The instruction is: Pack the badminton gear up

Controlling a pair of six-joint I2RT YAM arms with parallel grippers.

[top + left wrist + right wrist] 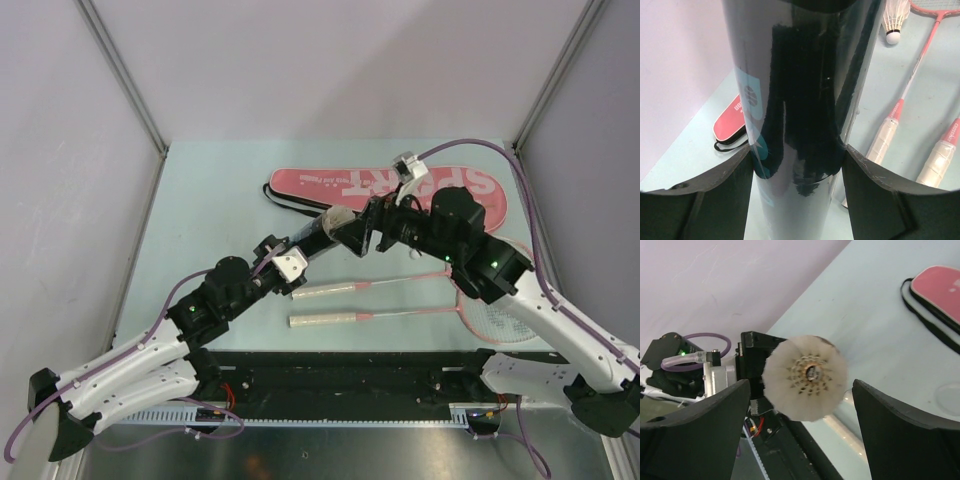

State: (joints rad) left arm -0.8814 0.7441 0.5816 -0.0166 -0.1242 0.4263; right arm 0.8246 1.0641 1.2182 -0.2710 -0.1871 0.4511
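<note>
My left gripper (291, 262) is shut on the black lettered tube (322, 234), which fills the left wrist view (800, 100) and is held off the table, angled up toward the right gripper. A white feather shuttlecock (805, 377) sits at the tube's mouth, its feathers facing the right wrist camera. My right gripper (372, 236) is open, with its jaws either side of that shuttlecock (801, 385) and not touching it. Another shuttlecock (894, 22) lies on the table. Two pink rackets (325, 291) (322, 320) lie in front. The pink SPORT bag (400, 185) lies at the back.
The racket heads (500, 318) lie partly under the right arm. The bag's black strap (285, 200) trails off its left end. A small clear round piece (949, 396) lies on the table near the bag. Grey walls close in the table on three sides.
</note>
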